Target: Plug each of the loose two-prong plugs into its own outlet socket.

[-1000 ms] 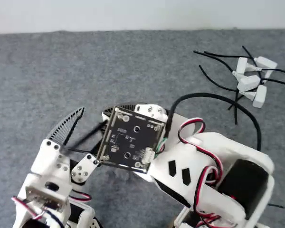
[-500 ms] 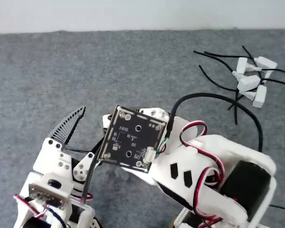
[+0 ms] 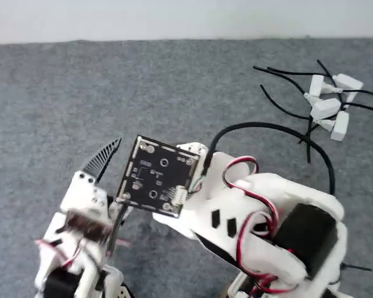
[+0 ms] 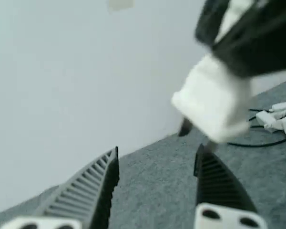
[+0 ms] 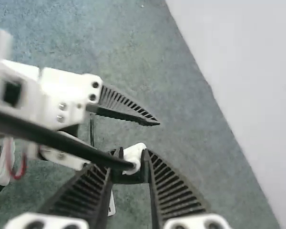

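Right tool [image 5: 132,161] gripped a white plug [image 5: 136,153] w/ its black cord [image 5: 52,139] running past the left tool [image 4: 157,155], which hung released close by, prob. ready to steady it, & the other loose plugs [image 3: 328,105] lay bunched at the counter's [image 3: 174,81] far right, well apart.

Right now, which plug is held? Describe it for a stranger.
On the grey mat, skip the plug pile at the far right. The held plug is nearer, pinched in the right gripper, alone, its black cable trailing.
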`<state>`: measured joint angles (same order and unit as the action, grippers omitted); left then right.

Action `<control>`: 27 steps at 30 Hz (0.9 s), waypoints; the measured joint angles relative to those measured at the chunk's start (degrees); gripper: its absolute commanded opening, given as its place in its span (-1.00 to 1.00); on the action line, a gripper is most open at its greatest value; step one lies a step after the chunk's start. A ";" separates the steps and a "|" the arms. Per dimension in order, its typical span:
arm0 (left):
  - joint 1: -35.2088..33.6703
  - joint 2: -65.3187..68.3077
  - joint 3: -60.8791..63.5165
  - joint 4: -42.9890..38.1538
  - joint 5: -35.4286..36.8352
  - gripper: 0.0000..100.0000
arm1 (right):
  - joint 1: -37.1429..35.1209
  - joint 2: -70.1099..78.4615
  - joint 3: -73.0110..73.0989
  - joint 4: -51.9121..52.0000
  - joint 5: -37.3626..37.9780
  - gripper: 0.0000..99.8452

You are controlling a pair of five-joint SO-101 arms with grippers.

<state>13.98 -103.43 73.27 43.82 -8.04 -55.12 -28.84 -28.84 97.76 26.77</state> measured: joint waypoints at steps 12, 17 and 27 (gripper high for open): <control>-17.58 0.09 13.10 -3.34 -4.66 -0.52 | 7.47 11.96 2.99 -2.90 -2.55 -0.98; -28.75 0.09 13.10 2.11 -4.66 -0.52 | 8.00 18.55 4.22 -3.25 -7.91 -0.98; -43.52 0.09 13.10 10.55 -4.40 -0.52 | 11.52 27.25 10.55 -6.15 -4.40 -0.98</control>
<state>-29.54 -103.34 86.37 54.37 -12.44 -43.60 -1.58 -18.29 91.60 22.37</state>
